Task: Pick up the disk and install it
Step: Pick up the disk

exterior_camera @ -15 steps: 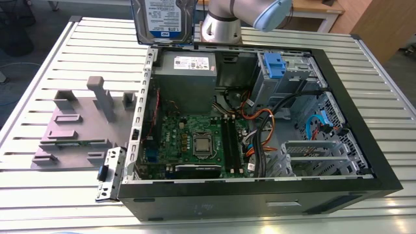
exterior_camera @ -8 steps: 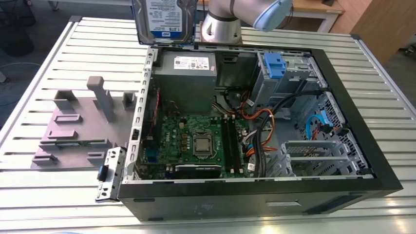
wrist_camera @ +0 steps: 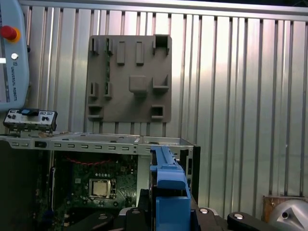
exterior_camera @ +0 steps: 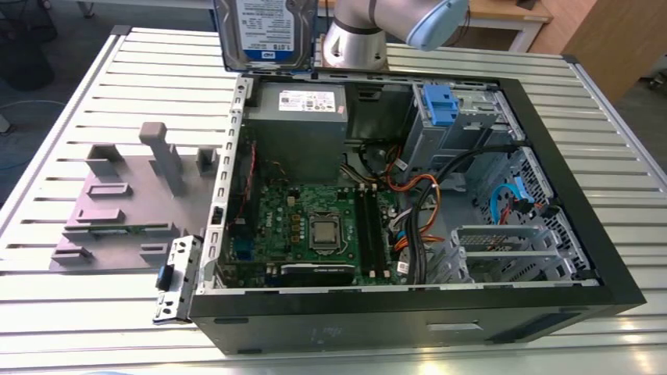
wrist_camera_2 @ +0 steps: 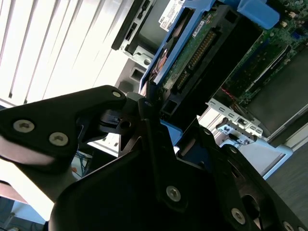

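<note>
Clenching the disk [exterior_camera: 265, 35] (top cut off), the jaws hold it aloft.

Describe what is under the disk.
Held by the gripper, the disk hangs above a corner of the open case; motherboard shows beside it. Straight below is covered by the disk.

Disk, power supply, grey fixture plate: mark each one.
disk [exterior_camera: 273, 31], exterior view, on its white-and-blue label.
power supply [exterior_camera: 302, 137], exterior view, on its bare grey face below the sticker.
fixture plate [wrist_camera: 127, 108], first wrist view, on the flat base between its raised blocks.
</note>
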{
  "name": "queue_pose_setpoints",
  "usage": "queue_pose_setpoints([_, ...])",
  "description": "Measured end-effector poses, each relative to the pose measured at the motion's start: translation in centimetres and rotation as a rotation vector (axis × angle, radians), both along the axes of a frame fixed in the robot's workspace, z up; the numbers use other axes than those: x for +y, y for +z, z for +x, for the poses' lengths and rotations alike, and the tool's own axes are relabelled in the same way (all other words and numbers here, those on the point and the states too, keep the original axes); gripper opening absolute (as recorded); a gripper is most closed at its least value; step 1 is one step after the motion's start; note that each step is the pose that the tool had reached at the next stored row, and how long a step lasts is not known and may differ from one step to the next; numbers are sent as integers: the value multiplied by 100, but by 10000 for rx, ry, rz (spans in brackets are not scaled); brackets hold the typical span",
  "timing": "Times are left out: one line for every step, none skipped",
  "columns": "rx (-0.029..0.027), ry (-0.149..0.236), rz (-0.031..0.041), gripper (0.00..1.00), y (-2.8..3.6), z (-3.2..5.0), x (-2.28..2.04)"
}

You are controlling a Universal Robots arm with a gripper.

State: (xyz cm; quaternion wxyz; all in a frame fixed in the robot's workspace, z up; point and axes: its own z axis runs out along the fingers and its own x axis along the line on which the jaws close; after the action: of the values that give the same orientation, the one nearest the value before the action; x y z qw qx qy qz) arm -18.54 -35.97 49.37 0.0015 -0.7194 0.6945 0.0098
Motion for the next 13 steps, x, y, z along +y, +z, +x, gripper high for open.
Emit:
queue_pose_setpoints([0, 0, 0, 36, 0, 3, 0])
queue_pose_setpoints([0, 0, 0, 36, 0, 6, 0])
queue_pose_setpoints([0, 0, 0, 36, 0, 9, 0])
queue_pose_setpoints([0, 0, 0, 36, 0, 12, 0])
queue_pose_setpoints([0, 0, 0, 36, 0, 15, 0])
queue_pose_setpoints([0, 0, 0, 36, 0, 18, 0])
queue_pose_setpoints([0, 0, 0, 36, 0, 20, 0])
queue_pose_setpoints([0, 0, 1, 36, 0, 23, 0])
queue_pose_setpoints([0, 0, 0, 36, 0, 26, 0])
queue_pose_setpoints([0, 0, 0, 36, 0, 29, 0])
queue_pose_setpoints([0, 0, 0, 36, 0, 32, 0])
queue_pose_setpoints([0, 0, 0, 36, 0, 35, 0])
queue_pose_setpoints([0, 0, 0, 36, 0, 38, 0])
